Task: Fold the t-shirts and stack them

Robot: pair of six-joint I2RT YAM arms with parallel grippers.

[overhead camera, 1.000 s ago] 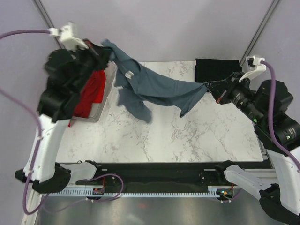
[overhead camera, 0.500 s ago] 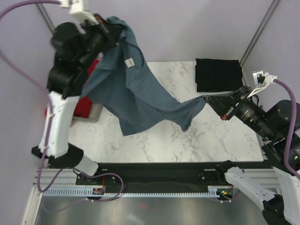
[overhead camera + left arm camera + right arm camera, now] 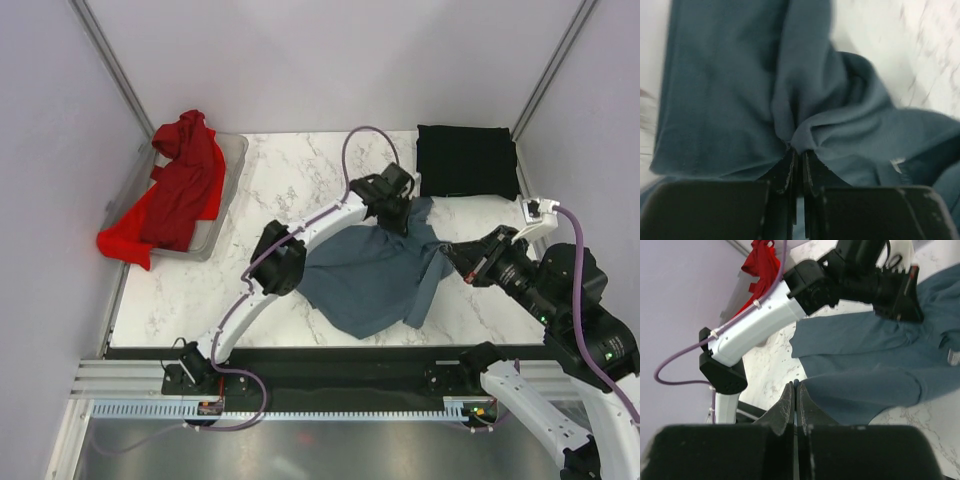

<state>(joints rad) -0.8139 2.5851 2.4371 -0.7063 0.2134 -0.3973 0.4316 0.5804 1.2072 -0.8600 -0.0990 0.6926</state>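
The slate blue-grey t-shirt point(image 3: 375, 275) lies spread and rumpled on the marble table, right of centre. My left gripper point(image 3: 408, 212) is stretched far across and shut on a bunched fold at the shirt's far edge point(image 3: 805, 135). My right gripper point(image 3: 455, 254) is shut on the shirt's right edge point(image 3: 860, 385), high over the table. The black t-shirt point(image 3: 465, 160) lies folded flat at the back right. The bright red t-shirt point(image 3: 175, 185) is heaped in and over the clear bin point(image 3: 232, 165) at the back left.
The left arm point(image 3: 300, 235) crosses the table diagonally from the near left base to the middle. Grey walls and metal posts close in the back and sides. A black rail point(image 3: 320, 370) runs along the near table edge.
The left gripper has swung the blue-grey shirt from high at the back left down onto the table's middle right. The right gripper has drawn back slightly, still holding its edge.
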